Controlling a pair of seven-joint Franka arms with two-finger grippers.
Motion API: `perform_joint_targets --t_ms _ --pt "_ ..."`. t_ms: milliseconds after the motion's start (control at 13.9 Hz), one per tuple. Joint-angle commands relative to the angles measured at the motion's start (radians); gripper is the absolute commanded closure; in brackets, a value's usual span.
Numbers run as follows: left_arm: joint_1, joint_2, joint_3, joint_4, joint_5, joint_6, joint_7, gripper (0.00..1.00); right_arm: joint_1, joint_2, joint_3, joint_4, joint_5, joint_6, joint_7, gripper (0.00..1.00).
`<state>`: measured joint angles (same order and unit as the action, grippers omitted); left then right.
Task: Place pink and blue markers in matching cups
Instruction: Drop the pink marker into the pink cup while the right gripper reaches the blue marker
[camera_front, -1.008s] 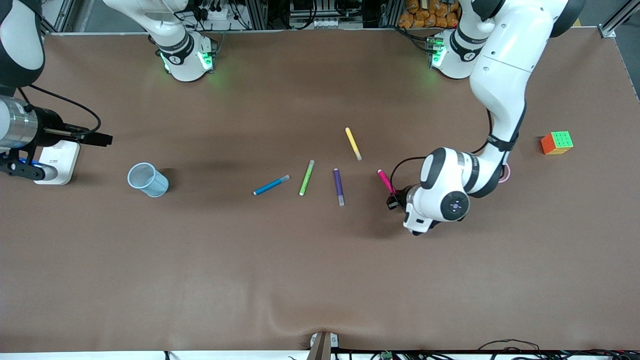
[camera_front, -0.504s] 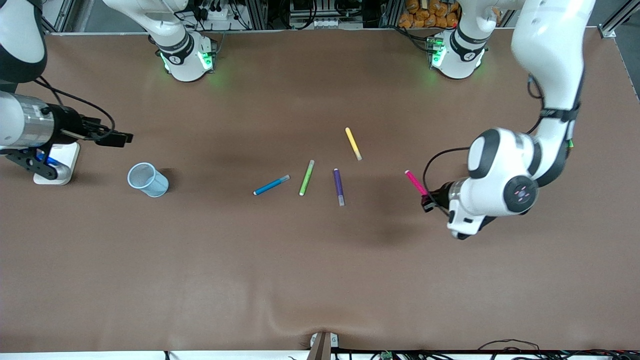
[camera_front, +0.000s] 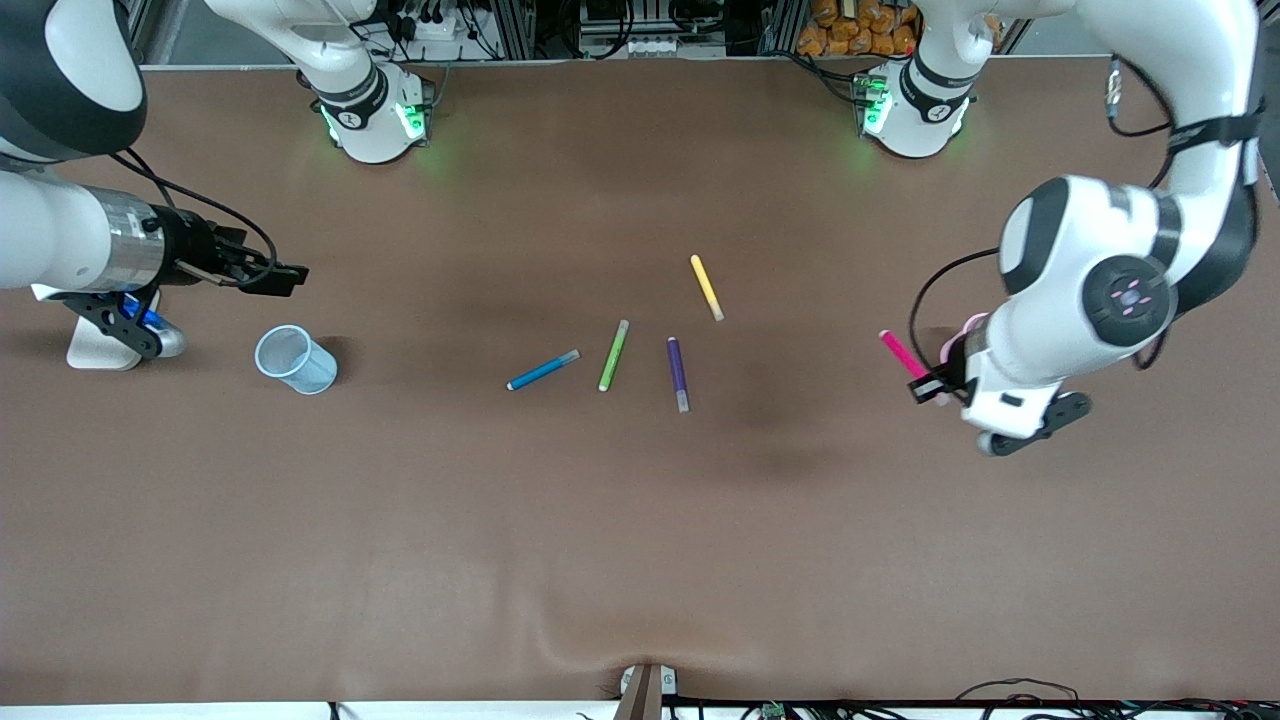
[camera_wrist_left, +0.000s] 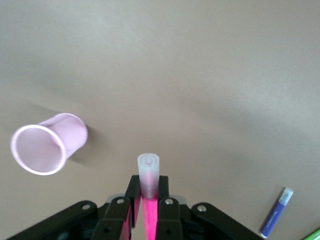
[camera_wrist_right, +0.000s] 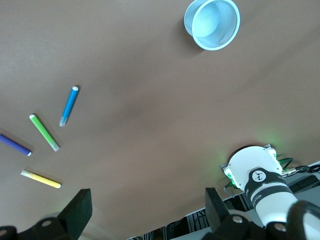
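Right gripper (camera_front: 285, 277), jaws apart, hangs above table near blue cup (camera_front: 295, 359); arm moves slowly. Blue marker (camera_front: 542, 370) lies mid-table. Left gripper (camera_front: 932, 388) clamps pink marker (camera_front: 900, 352) beside pink cup (camera_wrist_left: 45, 143), likely positioning for drop.

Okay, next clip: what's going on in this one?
The left claw is shut on the pink marker, holding it in the air close to the pink cup at the left arm's end of the table. The blue marker lies untouched mid-table among green, purple and yellow ones. The right claw, open and empty, hangs above the table near the blue cup.
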<state>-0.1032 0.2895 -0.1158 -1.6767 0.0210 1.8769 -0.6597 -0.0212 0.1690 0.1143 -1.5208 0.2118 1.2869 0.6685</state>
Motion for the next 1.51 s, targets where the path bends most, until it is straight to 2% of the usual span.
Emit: perform_joint_targets --t_ms 0,216,504,648,792,1008,1152,1440 --pt "0.075 -0.151 -0.008 -0.179 0.016 0.098 0.038 1.00 0.000 -0.003 0.042 -0.036 0.012 0.044 0.096 0.00" --pt "0.086 -0.213 -0.002 -0.262 0.019 0.145 0.040 1.00 0.000 -0.002 0.108 -0.102 0.012 0.159 0.241 0.00" --pt "0.135 -0.324 -0.010 -0.412 0.074 0.250 0.042 1.00 -0.008 0.001 0.182 -0.283 0.011 0.472 0.330 0.00" --pt "0.158 -0.371 -0.010 -0.500 0.098 0.330 0.057 1.00 -0.008 0.038 0.220 -0.357 0.011 0.659 0.358 0.00" --pt "0.187 -0.392 -0.010 -0.566 0.125 0.405 0.097 1.00 0.004 0.116 0.245 -0.343 0.011 0.733 0.439 0.00" --pt "0.211 -0.412 -0.010 -0.673 0.129 0.551 0.126 1.00 0.049 0.168 0.283 -0.343 -0.003 0.819 0.581 0.00" --pt "0.230 -0.411 -0.010 -0.733 0.157 0.655 0.126 1.00 0.082 0.204 0.288 -0.348 -0.003 0.873 0.615 0.00" --pt "0.259 -0.369 -0.010 -0.778 0.246 0.784 0.127 1.00 0.115 0.268 0.307 -0.351 -0.006 0.974 0.690 0.00"
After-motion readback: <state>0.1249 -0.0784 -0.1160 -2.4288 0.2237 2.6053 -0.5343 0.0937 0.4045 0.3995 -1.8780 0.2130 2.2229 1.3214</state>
